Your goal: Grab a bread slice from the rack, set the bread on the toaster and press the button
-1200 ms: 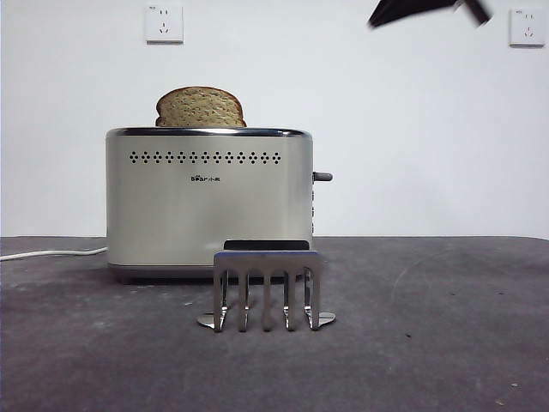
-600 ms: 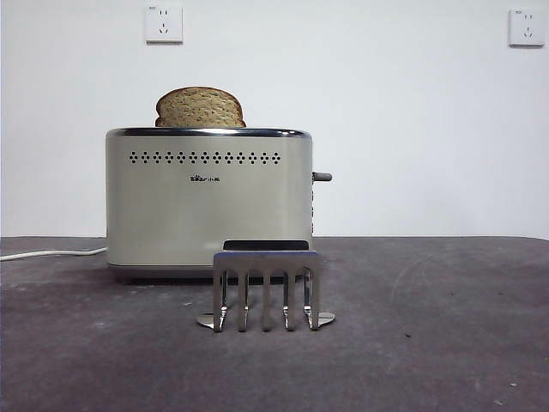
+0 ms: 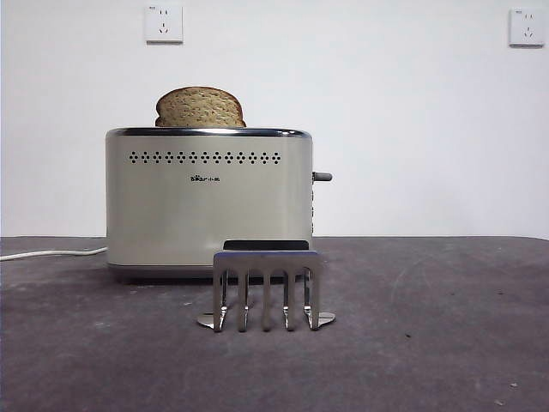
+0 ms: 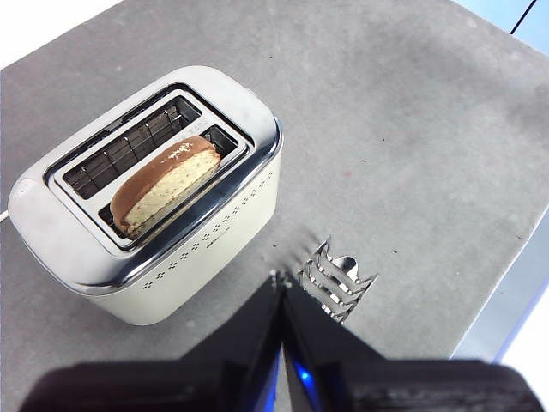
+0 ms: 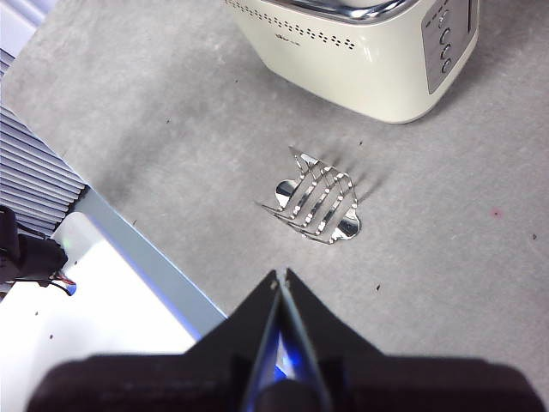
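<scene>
The cream-white toaster [image 3: 208,197] stands on the grey table. The slice of bread [image 3: 200,107] sits upright in its near slot with its rounded top sticking out; the left wrist view shows the bread [image 4: 163,184] in that slot. The dark lever button [image 3: 322,177] sticks out of the toaster's right end. The steel rack [image 3: 268,289] stands empty in front of the toaster. My left gripper [image 4: 280,279] is shut and empty, high above the table near the rack [image 4: 336,281]. My right gripper [image 5: 280,276] is shut and empty, high above the rack [image 5: 317,204]. Neither arm shows in the front view.
A white power cord [image 3: 43,253] runs off the toaster's left side. Two white wall sockets [image 3: 164,23] are on the back wall. The table's edge with a light strip [image 5: 129,257] lies beside the rack in the right wrist view.
A dark arm tip at the top right of the front view one second ago has left the picture. The bread, toaster and rack have not moved.
</scene>
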`<state>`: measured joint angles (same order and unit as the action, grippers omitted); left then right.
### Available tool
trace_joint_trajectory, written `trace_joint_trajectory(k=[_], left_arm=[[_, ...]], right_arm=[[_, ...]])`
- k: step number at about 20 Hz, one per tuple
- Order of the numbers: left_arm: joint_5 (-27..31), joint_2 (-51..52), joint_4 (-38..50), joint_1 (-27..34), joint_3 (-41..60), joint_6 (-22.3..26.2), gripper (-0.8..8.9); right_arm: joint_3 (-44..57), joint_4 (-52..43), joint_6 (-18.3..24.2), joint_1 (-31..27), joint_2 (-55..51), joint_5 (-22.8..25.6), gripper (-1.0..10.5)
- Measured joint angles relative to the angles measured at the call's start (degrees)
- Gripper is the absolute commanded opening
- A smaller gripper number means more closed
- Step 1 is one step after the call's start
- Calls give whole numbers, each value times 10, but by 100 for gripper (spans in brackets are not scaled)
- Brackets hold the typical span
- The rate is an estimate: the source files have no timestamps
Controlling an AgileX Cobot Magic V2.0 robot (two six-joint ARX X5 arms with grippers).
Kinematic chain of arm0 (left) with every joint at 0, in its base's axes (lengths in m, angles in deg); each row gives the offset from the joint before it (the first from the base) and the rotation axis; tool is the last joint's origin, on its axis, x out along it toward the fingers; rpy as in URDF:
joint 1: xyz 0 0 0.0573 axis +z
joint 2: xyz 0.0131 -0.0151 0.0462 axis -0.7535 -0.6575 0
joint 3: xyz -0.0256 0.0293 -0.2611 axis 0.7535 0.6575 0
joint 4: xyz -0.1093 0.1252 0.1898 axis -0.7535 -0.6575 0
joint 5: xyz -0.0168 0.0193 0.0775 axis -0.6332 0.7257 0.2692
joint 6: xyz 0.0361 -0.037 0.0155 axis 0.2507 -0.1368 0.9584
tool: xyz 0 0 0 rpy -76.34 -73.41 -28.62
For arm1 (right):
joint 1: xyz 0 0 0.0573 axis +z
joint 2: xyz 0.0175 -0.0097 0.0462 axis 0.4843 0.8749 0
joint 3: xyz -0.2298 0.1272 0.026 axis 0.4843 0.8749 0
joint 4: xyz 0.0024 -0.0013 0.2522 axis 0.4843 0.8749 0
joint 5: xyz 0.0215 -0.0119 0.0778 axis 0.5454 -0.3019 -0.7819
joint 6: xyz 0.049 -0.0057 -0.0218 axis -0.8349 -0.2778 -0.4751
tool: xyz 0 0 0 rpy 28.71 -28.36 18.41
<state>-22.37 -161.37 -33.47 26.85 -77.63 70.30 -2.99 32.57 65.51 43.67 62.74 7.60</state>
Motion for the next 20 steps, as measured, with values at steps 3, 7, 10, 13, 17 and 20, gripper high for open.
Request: trace_joint_trajectory(k=[3,7,10,13,17,20], left_arm=[[0,0,0,0,0,0,-4],[7,3,0,5,0,3,-4],[15,33,48,30,2,20,-4],[14,95,183,87,4,19,-4],[15,195,292,174,67,9,-4],[18,296,409,231,210,8,-4]], right_arm=[[0,0,0,0,0,0,1],[0,0,0,0,0,0,1],[0,0,0,0,0,0,1],[0,0,0,0,0,0,1],[0,0,0,0,0,0,1],[0,0,0,0,0,0,1]])
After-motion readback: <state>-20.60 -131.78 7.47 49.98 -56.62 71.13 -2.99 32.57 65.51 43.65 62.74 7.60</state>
